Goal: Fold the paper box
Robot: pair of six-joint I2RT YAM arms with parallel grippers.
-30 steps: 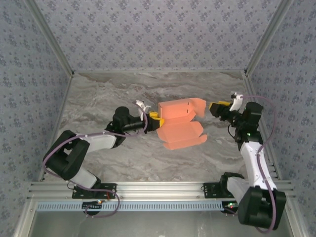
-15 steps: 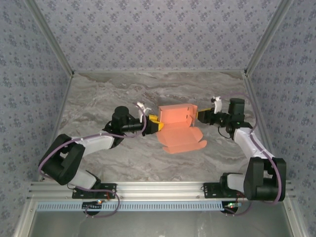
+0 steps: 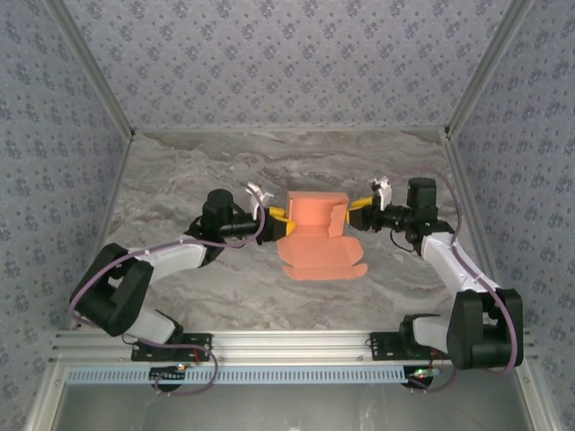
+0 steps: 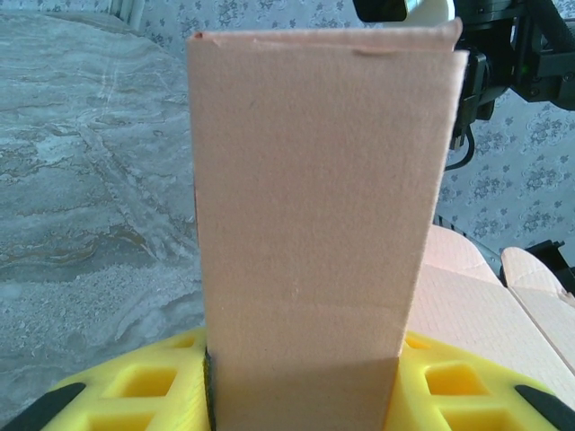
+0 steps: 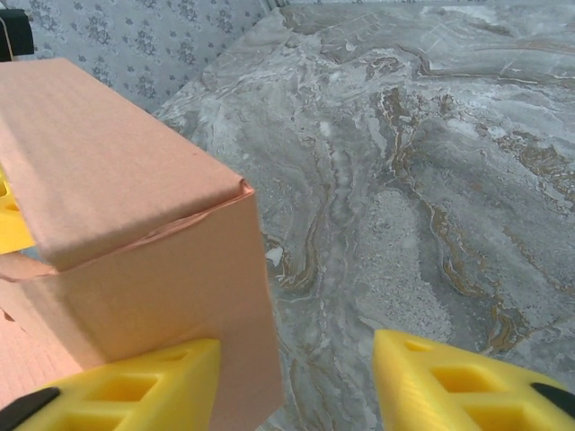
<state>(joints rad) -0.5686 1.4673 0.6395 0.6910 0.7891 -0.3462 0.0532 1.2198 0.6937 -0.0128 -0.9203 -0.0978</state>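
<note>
The salmon-orange paper box (image 3: 313, 208) stands mid-table as a raised rectangular body, its unfolded flaps (image 3: 322, 256) lying flat toward the near side. My left gripper (image 3: 280, 218) is shut on the box's left end. In the left wrist view the box panel (image 4: 314, 206) stands upright between the yellow fingers (image 4: 126, 400) of the left gripper (image 4: 301, 395). My right gripper (image 3: 358, 208) is open at the box's right end. In the right wrist view the box corner (image 5: 117, 215) lies against the left finger (image 5: 126, 386) of the right gripper (image 5: 296, 386), with a wide gap to the other finger.
The grey marbled table (image 3: 180, 171) is walled by patterned panels at the left, back and right. A metal rail (image 3: 287, 346) runs along the near edge, where both arm bases sit. Bare tabletop lies behind the box and to either side.
The right gripper has moved left up to the box's right end, and the flap that stuck out there now lies folded against the body. The box shifted slightly left; the left gripper kept its hold.
</note>
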